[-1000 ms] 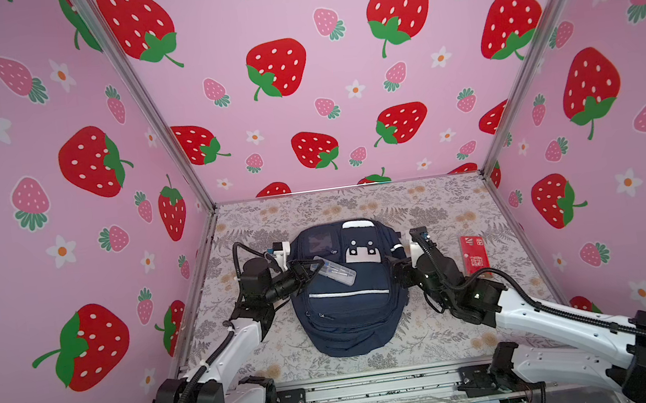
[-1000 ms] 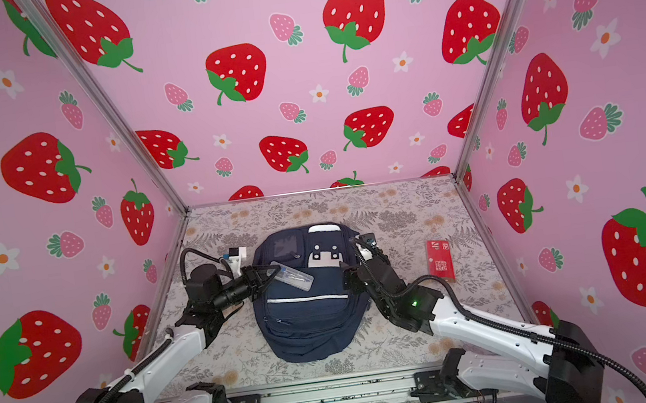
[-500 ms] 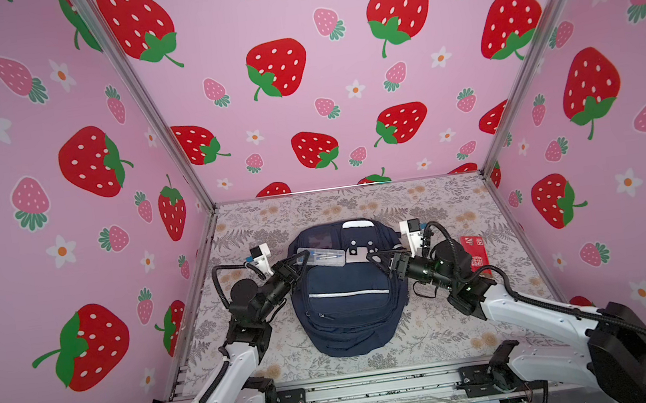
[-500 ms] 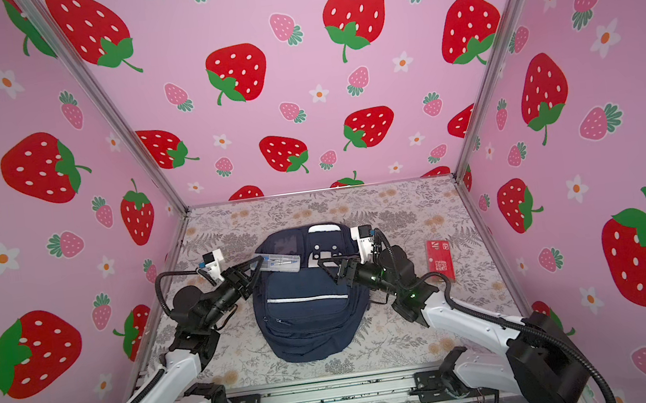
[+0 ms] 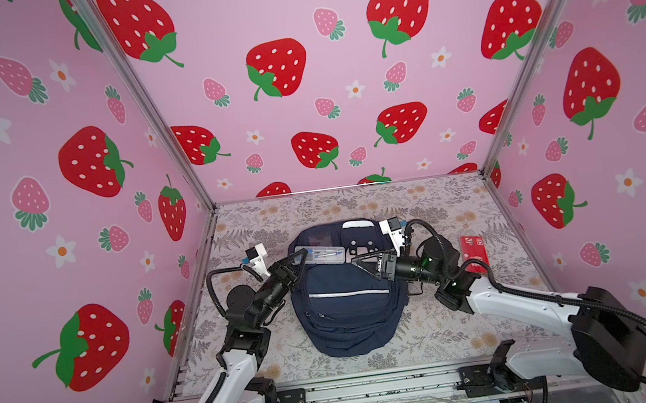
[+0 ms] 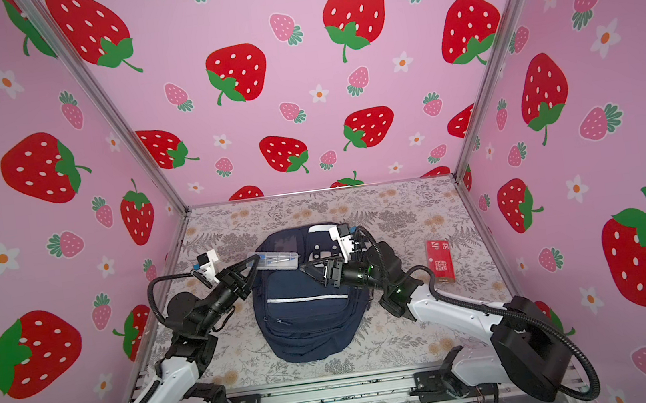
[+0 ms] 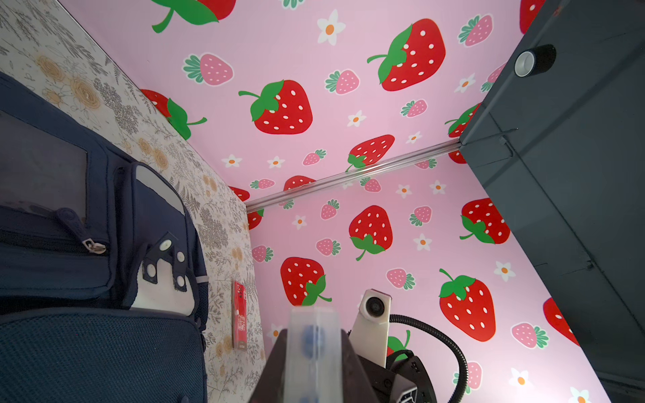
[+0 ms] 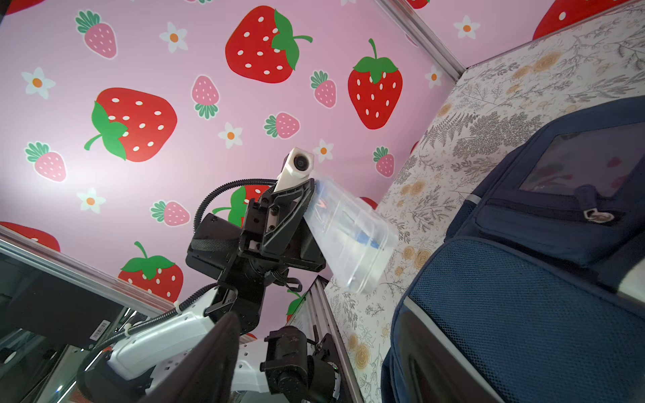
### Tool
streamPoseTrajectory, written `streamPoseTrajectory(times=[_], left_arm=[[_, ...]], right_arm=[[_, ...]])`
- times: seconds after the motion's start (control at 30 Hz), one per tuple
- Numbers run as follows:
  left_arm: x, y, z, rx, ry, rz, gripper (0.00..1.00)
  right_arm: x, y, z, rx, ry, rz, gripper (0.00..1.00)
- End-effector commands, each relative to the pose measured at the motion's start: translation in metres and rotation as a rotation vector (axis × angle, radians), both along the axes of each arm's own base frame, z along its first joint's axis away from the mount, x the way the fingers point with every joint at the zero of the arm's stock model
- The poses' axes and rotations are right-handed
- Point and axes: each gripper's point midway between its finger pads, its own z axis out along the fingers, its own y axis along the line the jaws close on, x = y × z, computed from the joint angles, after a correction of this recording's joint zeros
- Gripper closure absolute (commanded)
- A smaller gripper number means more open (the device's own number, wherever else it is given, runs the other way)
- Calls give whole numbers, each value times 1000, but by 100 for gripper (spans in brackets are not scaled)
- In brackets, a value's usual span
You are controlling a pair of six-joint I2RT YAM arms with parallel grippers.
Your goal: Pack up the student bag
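The student bag [image 5: 347, 312] [image 6: 306, 317], a navy backpack, lies flat mid-table with its white face patch [image 5: 360, 244] toward the far end. My left gripper [image 5: 299, 257] [image 6: 251, 263] is shut on one end of a clear plastic box [image 5: 321, 254] [image 6: 276, 258], held level well above the bag's upper part. The left wrist view shows the box [image 7: 312, 349] end-on between the jaws. My right gripper [image 5: 355, 259] [image 6: 306, 267] hovers open over the bag by the face patch, pointing at the box's free end [image 8: 349, 237]; nothing is held.
A flat red packet [image 5: 474, 253] [image 6: 440, 259] [image 7: 239, 321] lies on the floral table [image 5: 418, 207] to the right of the bag. Pink strawberry walls close in on three sides. A metal rail [image 5: 357, 391] runs along the front edge.
The left gripper has lifted the clear box higher above the bag. The right gripper has swung from beside the bag to over it, and its jaws have narrowed slightly.
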Motion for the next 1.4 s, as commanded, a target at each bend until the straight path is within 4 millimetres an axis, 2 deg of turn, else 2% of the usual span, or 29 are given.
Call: streamPoseTrajectory(times=[0.0,0.53,0.8,0.93,0.97,1.07,1.2,1.27,1.37], left_arm=[[-7,-2,29,-47,-80,-15,86],[-12,-7,25,-52,-72,-39,82],[-13,-7,22,-53,-67,-40,83],[-13,-8,17,-43,-57,-41,82],[-13,-8,17,-43,-55,-42,80],[-13,-10,14,-26,-49,-46,64],[-12,-12,8,17,-21,-52,44],[-13,-14,7,62,-13,-57,38],[-14,-16,7,166,0,-69,37]], right_arm=[[2,9,19,46,14,23,32],[2,31,26,95,50,95,48],[3,33,33,115,42,100,72],[4,32,32,111,40,91,77],[3,32,33,113,40,96,78],[1,30,35,117,27,95,86],[1,26,36,116,23,79,86],[1,25,35,104,16,72,86],[4,22,31,76,18,45,86]])
